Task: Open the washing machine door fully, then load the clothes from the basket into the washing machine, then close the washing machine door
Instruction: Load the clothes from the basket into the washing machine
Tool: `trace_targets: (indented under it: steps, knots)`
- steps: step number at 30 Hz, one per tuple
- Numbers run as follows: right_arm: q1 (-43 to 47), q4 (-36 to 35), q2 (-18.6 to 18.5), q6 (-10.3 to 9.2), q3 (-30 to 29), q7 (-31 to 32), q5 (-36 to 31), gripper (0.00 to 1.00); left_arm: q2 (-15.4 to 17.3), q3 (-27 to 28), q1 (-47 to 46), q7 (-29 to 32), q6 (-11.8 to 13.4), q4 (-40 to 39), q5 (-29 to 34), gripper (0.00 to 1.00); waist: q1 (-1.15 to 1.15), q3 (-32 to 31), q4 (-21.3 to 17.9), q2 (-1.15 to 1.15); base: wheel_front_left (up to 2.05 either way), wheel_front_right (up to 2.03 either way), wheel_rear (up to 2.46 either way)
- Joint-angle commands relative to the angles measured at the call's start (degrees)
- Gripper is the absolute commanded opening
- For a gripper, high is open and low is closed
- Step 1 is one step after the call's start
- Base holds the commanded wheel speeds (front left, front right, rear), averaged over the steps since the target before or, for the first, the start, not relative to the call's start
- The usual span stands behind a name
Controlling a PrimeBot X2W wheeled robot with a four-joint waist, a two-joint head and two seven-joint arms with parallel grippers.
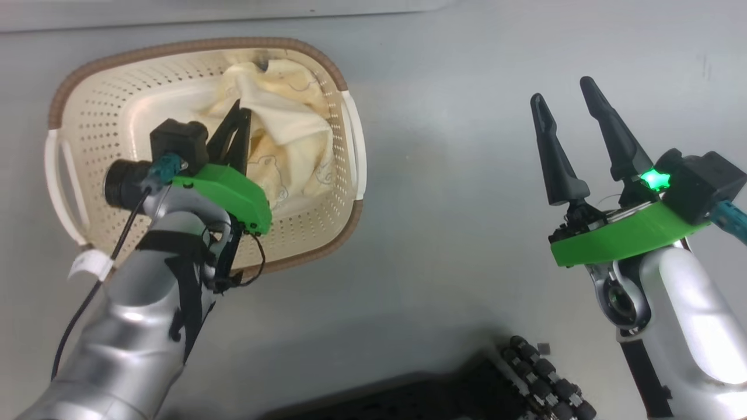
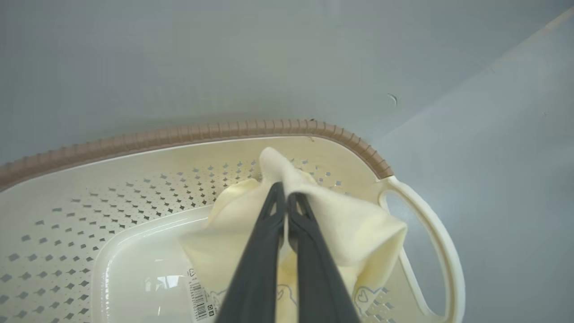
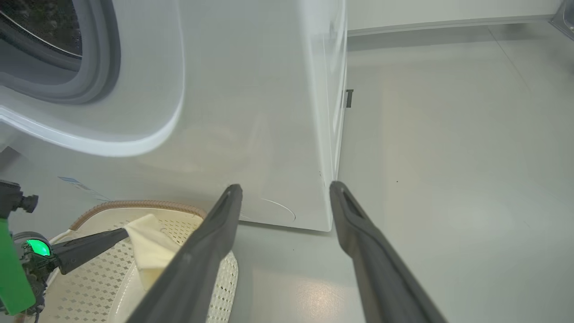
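Note:
The cream basket (image 1: 87,116) with a brown rim stands on the grey floor at the upper left, pale yellow clothes (image 1: 286,128) heaped in its right half. My left gripper (image 1: 240,111) reaches into it, shut on a fold of the clothes (image 2: 314,211); the pinched cloth peaks above the fingertips (image 2: 279,190). My right gripper (image 1: 563,90) hovers open over bare floor to the right, nothing between its fingers. In the right wrist view the white washing machine (image 3: 251,112) rises behind the basket (image 3: 134,211), its grey gasket (image 3: 96,67) and dark drum at upper left. The washing machine door is out of view.
A label sticker (image 2: 199,296) lies on the basket's bare bottom. My own dark base with a black cable chain (image 1: 543,373) sits at the lower edge of the head view. Open grey floor (image 3: 448,157) runs right of the washing machine to a pale wall skirting.

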Motion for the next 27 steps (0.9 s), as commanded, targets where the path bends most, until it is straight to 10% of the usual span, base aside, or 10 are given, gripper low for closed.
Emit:
trace_targets:
  steps: [1,27]
  knots:
    - [2.6,-1.1,-0.9,-0.16,0.8,-0.4,-0.2,1.0,1.5,2.8,2.9,-0.6,0.3,-3.7,1.6,0.0,0.0,-3.3,1.7,0.0,0.0,0.0,0.0]
    - [6.9,2.5,-3.2,-0.16,1.3,-0.4,1.7,1.0,-2.9,24.5,27.4,-0.6,0.0,-32.8,12.4,0.0,0.0,-25.4,7.0,0.0,0.0,0.0,0.0]
